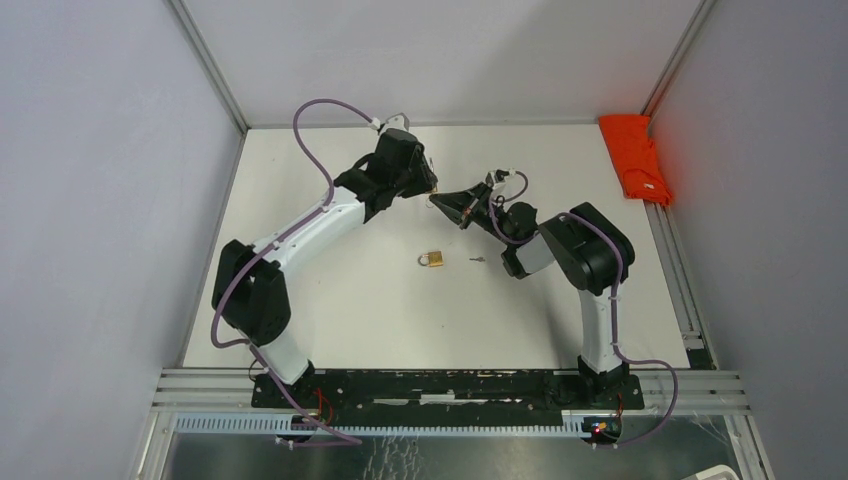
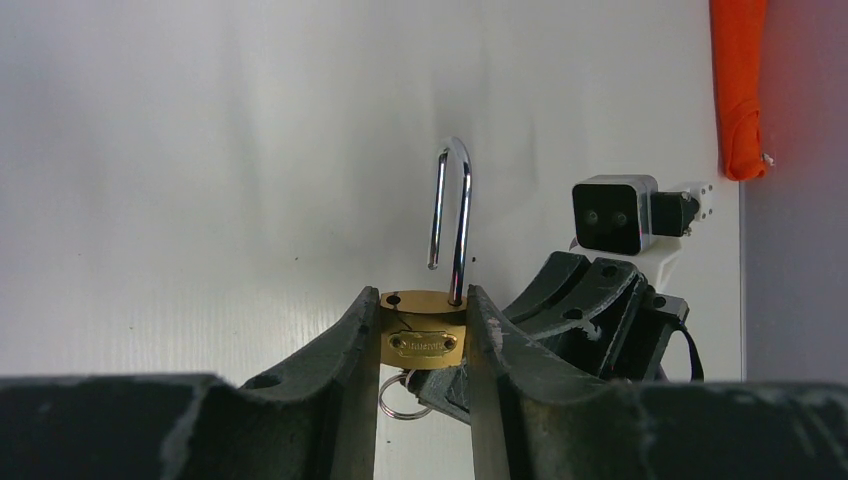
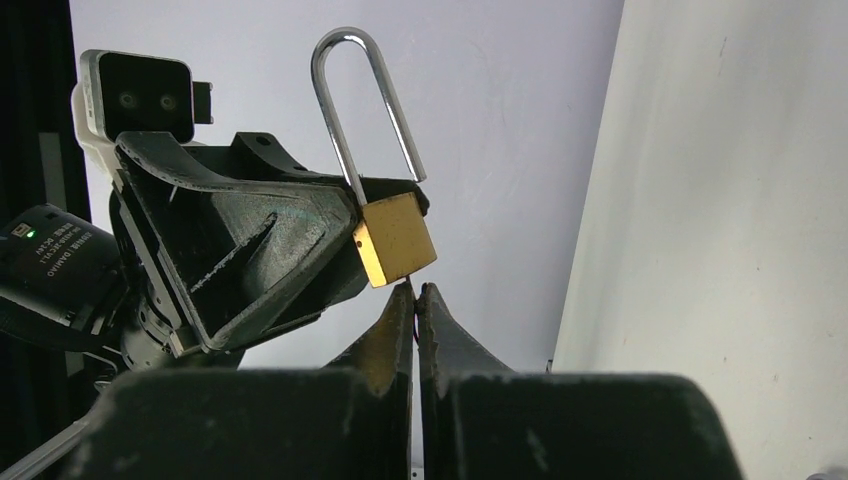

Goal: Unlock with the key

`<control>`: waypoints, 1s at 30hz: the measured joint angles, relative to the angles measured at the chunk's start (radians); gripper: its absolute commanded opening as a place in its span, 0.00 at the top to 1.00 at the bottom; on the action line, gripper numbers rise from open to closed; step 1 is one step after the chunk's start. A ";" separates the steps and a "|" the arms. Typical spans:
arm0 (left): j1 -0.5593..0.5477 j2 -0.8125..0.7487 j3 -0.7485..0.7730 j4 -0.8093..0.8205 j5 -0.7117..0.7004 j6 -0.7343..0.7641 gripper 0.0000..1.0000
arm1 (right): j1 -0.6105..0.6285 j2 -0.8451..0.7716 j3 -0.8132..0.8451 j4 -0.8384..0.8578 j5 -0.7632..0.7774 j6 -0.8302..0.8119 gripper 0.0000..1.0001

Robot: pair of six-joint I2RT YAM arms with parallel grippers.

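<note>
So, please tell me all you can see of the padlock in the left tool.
The padlock is small: brass-looking body, shiny steel shackle. The shackle is raised, its short leg free: open. The left tool clamps the body's sides, shackle pointing outward. The shut right tool sits at its bottom end, by a ring.

Anything pinched under the padlock [image 3: 393,240] is hidden inside the right claw [image 3: 415,290]. The orange cloth [image 2: 738,90], far right, is cut off in the left wrist view.
</note>
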 measured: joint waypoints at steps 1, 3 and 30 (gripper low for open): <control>0.000 -0.002 -0.002 0.001 0.000 0.000 0.98 | 0.000 0.000 0.001 0.000 -0.001 0.003 1.00; 0.000 -0.003 -0.007 0.007 0.000 0.000 0.98 | 0.000 0.000 0.004 0.000 -0.007 0.008 0.88; 0.002 0.397 0.288 -0.024 0.053 -0.031 0.98 | -0.344 -0.223 -0.222 -0.011 -0.135 -0.079 0.54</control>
